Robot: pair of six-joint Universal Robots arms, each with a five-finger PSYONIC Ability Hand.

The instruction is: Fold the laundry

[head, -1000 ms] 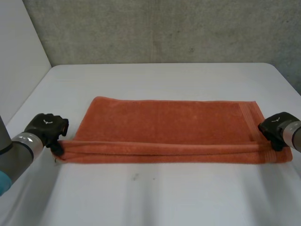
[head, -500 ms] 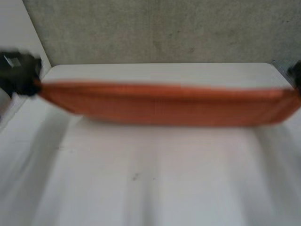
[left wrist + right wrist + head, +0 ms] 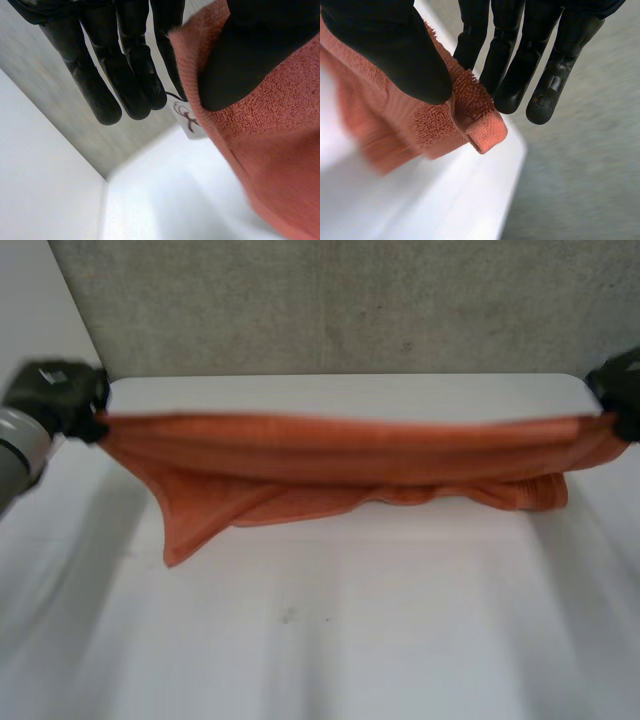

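Note:
An orange towel (image 3: 340, 455) hangs stretched in the air between my two hands, above the white table (image 3: 330, 640). Its lower layers sag and one loose corner (image 3: 178, 545) droops toward the table at the left. My left hand (image 3: 58, 395) pinches the towel's left end; in the left wrist view its thumb (image 3: 250, 55) presses the orange towel (image 3: 270, 150) against the fingers (image 3: 125, 75). My right hand (image 3: 620, 385) pinches the right end; in the right wrist view the thumb (image 3: 395, 45) clamps a corner of the towel (image 3: 475, 117) against the fingers (image 3: 520, 65).
A grey concrete wall (image 3: 350, 300) rises behind the table's far edge. A white panel (image 3: 40, 310) stands at the left. A small white label (image 3: 187, 117) hangs from the towel's edge by the left hand.
Both hands have lifted the towel off the table and carried it up and toward the far edge. The left hand's fingers closed on the towel's end. The lower layers now hang loose.

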